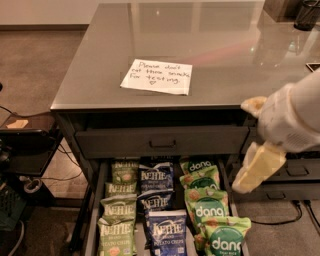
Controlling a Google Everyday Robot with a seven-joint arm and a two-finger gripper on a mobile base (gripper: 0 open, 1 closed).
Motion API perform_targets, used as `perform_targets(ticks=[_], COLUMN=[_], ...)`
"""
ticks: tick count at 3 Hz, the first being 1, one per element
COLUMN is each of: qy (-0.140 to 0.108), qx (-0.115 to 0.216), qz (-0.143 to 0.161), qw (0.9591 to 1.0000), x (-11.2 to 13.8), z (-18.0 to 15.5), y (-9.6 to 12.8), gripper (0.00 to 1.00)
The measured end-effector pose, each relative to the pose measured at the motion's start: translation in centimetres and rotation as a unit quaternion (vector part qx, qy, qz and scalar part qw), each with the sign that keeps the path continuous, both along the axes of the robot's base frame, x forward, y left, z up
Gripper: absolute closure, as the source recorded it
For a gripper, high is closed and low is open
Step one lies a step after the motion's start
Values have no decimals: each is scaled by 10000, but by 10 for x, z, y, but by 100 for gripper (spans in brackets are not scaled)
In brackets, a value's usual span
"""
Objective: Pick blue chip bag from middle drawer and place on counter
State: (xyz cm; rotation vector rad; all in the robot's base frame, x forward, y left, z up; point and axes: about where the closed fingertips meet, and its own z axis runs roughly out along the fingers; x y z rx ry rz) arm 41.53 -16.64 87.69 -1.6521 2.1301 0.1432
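Three blue chip bags lie in a row down the middle of the open middle drawer (92, 212): one at the back (156, 176), one in the middle (156, 201), one nearest me (167, 233). Green Kettle bags (120, 207) fill the left column and green "dang" bags (209, 210) the right. The counter (210, 40) above bears a white note (156, 76). My gripper (243, 146) hangs at the right, in front of the counter edge and above the drawer's right side. Its cream fingers (257, 167) are spread apart and empty.
A shut drawer with a bar handle (162, 142) sits just above the open one. Narrower drawers (295, 172) stand to the right behind my arm. Dark equipment and cables (27, 182) crowd the floor at left. Dark objects (306, 12) stand on the counter's far right corner.
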Motion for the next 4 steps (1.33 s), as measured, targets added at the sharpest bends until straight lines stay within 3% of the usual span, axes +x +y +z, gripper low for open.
perform_targets(ticks=[1,2,3,4], qy=[262,810,969,970], qx=[319,859,1046,1051], qz=[67,231,265,261], qw=[9991,9927,9894,9894], x=[-12,-40,-47,-46], z=[-64,-185,-220,-221], y=[29,77,90,90], gripper=[0,0,0,0])
